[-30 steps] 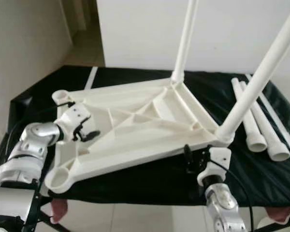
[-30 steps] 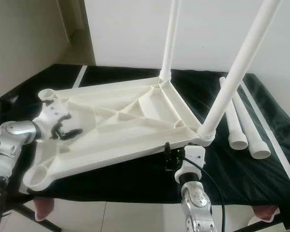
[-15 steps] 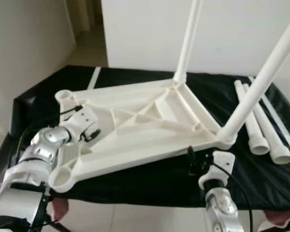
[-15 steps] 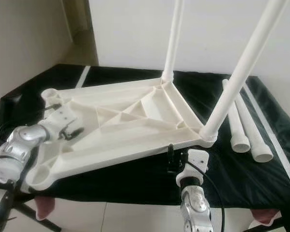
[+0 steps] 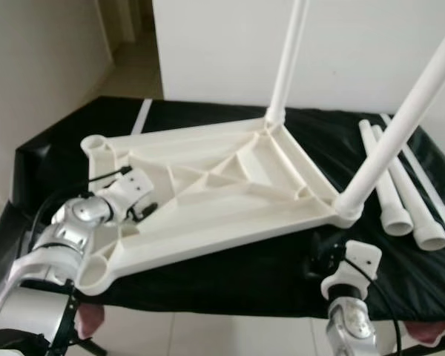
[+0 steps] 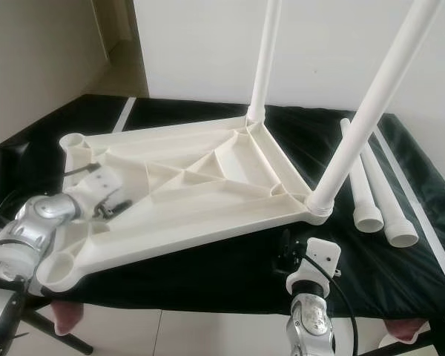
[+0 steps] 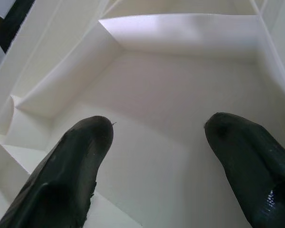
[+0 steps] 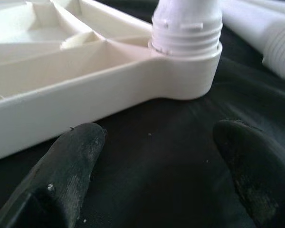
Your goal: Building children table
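Both jaws stand released: the left gripper (image 7: pixel 156 156) hovers spread over a ribbed pocket of the upturned white tabletop (image 5: pixel 230 189), at about nine o'clock on the black-draped work surface (image 6: pixel 230 271), while the right gripper (image 8: pixel 161 166) gapes just short of the corner socket (image 8: pixel 185 71) at five o'clock. Two legs (image 5: pixel 397 126) already rise from the tabletop's far and near right corners. Two loose legs (image 6: pixel 371 185) lie side by side at three o'clock, well apart from both grippers. Two open sockets (image 6: pixel 59 271) wait at the left corners. Assembly looks about half done; the next move likely calls for both grippers to close on the tabletop and shift it.
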Robot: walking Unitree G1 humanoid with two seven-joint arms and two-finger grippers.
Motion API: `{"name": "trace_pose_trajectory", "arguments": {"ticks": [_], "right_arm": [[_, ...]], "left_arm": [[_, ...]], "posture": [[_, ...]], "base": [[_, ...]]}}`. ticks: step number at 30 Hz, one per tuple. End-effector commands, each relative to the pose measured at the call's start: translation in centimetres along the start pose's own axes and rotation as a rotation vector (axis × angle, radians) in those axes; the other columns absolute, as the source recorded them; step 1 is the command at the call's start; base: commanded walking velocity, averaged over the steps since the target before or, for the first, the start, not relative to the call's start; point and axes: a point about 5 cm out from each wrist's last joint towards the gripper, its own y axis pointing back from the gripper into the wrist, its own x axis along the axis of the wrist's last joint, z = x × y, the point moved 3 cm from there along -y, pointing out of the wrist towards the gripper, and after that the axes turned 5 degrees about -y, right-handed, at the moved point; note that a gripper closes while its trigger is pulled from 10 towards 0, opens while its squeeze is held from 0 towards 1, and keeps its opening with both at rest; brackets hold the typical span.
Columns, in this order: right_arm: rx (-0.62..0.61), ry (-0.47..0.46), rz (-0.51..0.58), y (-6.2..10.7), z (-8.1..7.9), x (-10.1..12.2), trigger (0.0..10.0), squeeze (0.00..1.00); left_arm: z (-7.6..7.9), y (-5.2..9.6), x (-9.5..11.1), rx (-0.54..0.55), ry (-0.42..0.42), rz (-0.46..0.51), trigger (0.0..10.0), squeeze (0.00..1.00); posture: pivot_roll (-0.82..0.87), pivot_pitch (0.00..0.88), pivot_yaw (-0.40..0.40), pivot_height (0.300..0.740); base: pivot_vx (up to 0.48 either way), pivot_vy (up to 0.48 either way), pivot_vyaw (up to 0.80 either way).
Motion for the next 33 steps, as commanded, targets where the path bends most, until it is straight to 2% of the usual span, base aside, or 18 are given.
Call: {"name": "trace_pose_trajectory", "arguments": {"ticks": [1,6,9,11,13,14,15,17,22,27,31,33], "right_arm": [[-0.021,-0.011,-0.014,-0.5,0.4,-0.1,10.0,0.00],[0.053,0.030,-0.044,-2.1,-0.6,-0.3,10.0,0.00],[0.067,0.040,-0.056,-2.6,-0.7,-0.3,10.0,0.00],[0.109,0.107,-0.100,-3.6,-1.1,-0.7,10.0,0.00],[0.109,0.107,-0.100,-3.6,-1.1,-0.7,10.0,0.00],[0.122,0.140,-0.127,-4.4,-1.0,-0.8,10.0,0.00],[0.122,0.140,-0.127,-4.4,-1.0,-0.8,10.0,0.00],[0.112,0.147,-0.134,-5.6,-0.6,-0.4,10.0,0.00],[0.127,0.173,-0.102,-6.7,-0.7,0.3,10.0,0.00],[0.124,0.192,-0.045,-9.4,-1.5,2.2,10.0,0.00],[0.129,0.193,-0.046,-9.6,-1.7,2.3,10.0,0.00],[0.174,0.190,-0.039,-10.4,-2.9,2.8,10.0,0.00]], "left_arm": [[1.4,-0.3,-0.4,-0.029,-0.038,-0.012,10.0,0.00],[2.4,-0.1,-0.3,-0.093,-0.068,0.002,10.0,0.00],[2.7,0.0,-0.1,-0.107,-0.072,0.013,10.0,0.00],[3.3,0.2,0.3,-0.152,-0.088,0.034,10.0,0.00],[3.3,0.2,0.3,-0.152,-0.088,0.034,10.0,0.00],[4.1,0.4,0.6,-0.196,-0.097,0.051,10.0,0.00],[4.1,0.4,0.6,-0.196,-0.097,0.051,10.0,0.00],[5.6,0.6,1.3,-0.271,-0.114,0.083,10.0,0.00],[6.8,0.8,2.1,-0.322,-0.126,0.109,10.0,0.00],[8.3,0.9,5.4,-0.388,-0.118,0.195,10.0,0.00],[8.4,0.9,6.0,-0.393,-0.123,0.210,10.0,0.00],[8.6,1.0,9.0,-0.393,-0.148,0.299,10.0,0.00]], "posture": [[0.04,0.000,-0.030,0.740],[0.03,0.000,-0.022,0.740],[0.03,0.000,-0.022,0.740],[0.04,0.000,-0.018,0.740],[0.04,0.000,-0.018,0.740],[0.04,0.004,-0.017,0.740],[0.04,0.004,-0.017,0.740],[0.05,0.007,-0.019,0.740],[0.05,0.005,-0.016,0.740],[0.04,0.001,-0.007,0.740],[0.04,0.000,-0.006,0.740],[0.04,0.000,-0.006,0.740]], "base": [[0.000,0.000,0.00],[0.000,0.000,0.00],[0.000,0.000,0.00],[0.000,0.000,0.00],[0.000,0.000,0.00],[0.000,0.000,0.00],[0.000,0.000,0.00],[0.000,0.000,0.00],[0.000,0.000,0.00],[0.000,0.000,0.00],[0.000,0.000,0.00],[0.000,0.000,0.00]]}}
